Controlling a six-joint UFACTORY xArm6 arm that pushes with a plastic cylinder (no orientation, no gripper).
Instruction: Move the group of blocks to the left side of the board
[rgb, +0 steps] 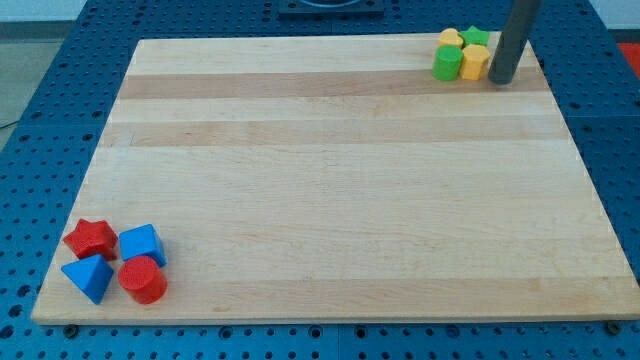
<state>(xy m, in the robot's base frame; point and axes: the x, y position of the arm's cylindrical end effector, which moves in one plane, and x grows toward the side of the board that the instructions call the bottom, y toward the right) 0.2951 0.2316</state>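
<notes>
A cluster of blocks sits at the view's top right of the wooden board (330, 180): a green cylinder (447, 64), a yellow block (475, 62), a second yellow block (450, 39) and a green star (475, 37). My tip (501, 80) stands just to the right of this cluster, touching or nearly touching the nearer yellow block. At the view's bottom left lies another cluster: a red star (91, 240), a blue block (141, 245), a blue triangular block (88, 277) and a red cylinder (142, 280).
The board lies on a blue perforated table (40, 110). A dark robot base shows at the view's top edge (330, 6).
</notes>
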